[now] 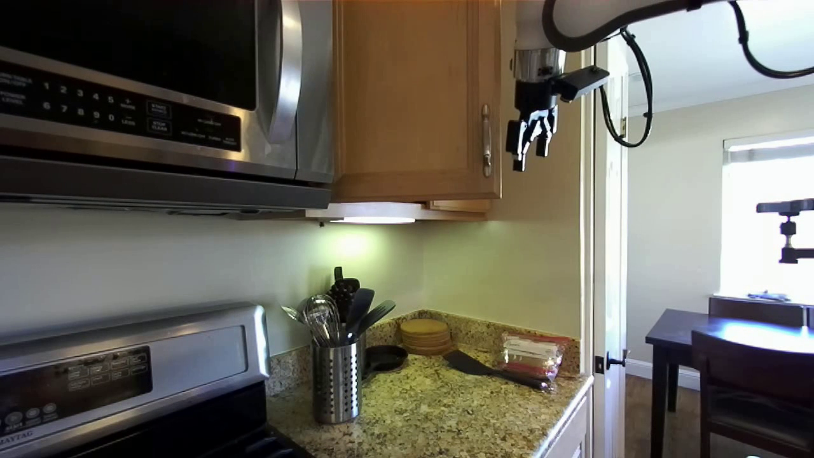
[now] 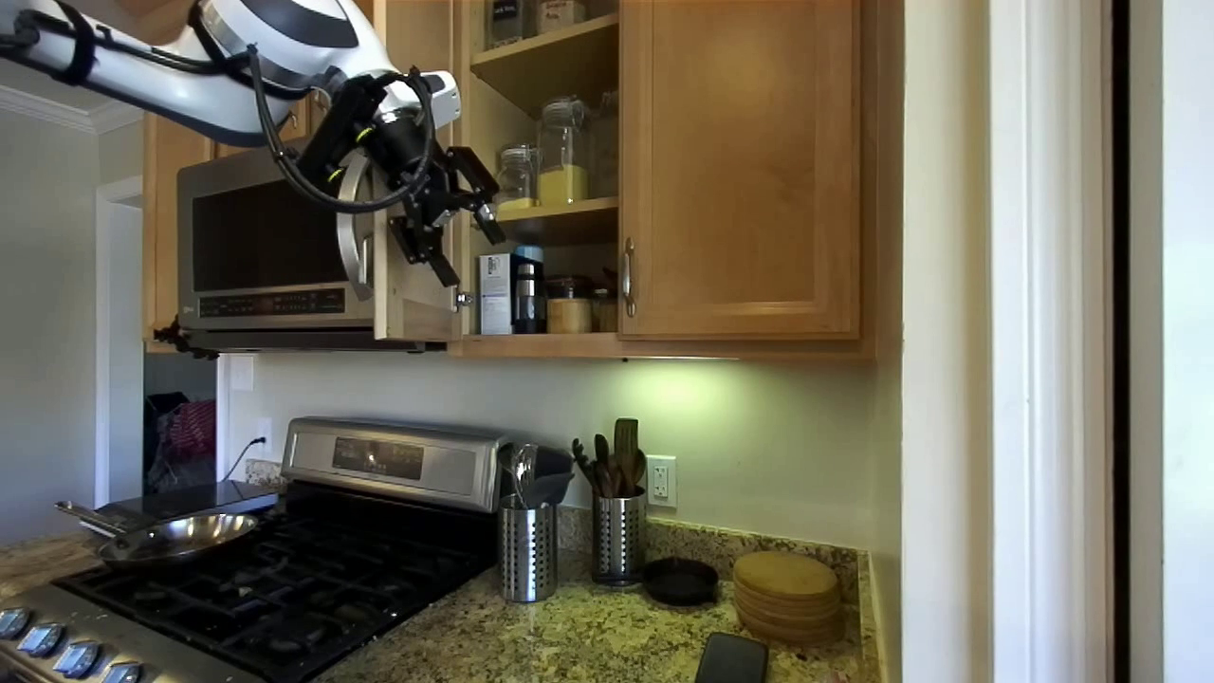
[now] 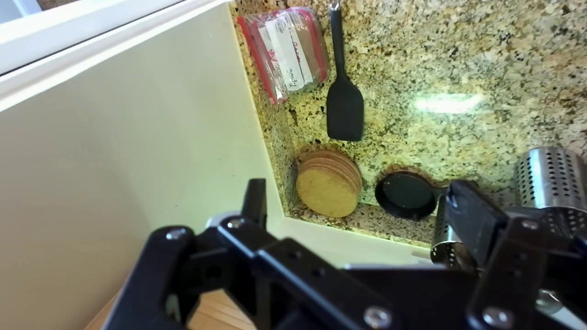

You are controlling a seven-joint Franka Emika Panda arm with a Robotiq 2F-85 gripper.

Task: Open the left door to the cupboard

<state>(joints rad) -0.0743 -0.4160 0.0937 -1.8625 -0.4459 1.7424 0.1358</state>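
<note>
The cupboard (image 2: 541, 347) shows its shelves, with jars and boxes in it. The left door (image 2: 415, 318) stands swung out toward the microwave side; its inner face shows here. In an exterior view the left door (image 1: 407, 95) shows its outer face, with a silver bar handle (image 1: 486, 140) near its free edge. The twin door (image 2: 749, 171) is shut. My gripper (image 2: 474, 254) is open and empty on the inner side of the left door; it also shows just past the free edge (image 1: 531, 160). In the wrist view the gripper's fingers (image 3: 360, 192) are spread, pointing at the counter.
A microwave (image 1: 127, 57) hangs beside the left door, above a stove (image 2: 285, 579). On the counter (image 3: 412, 68) below are metal utensil holders (image 2: 527, 555), a stack of round trivets (image 3: 328, 188), a black pan (image 3: 406, 195), a spatula (image 3: 345, 110) and a plastic bag (image 3: 291, 55).
</note>
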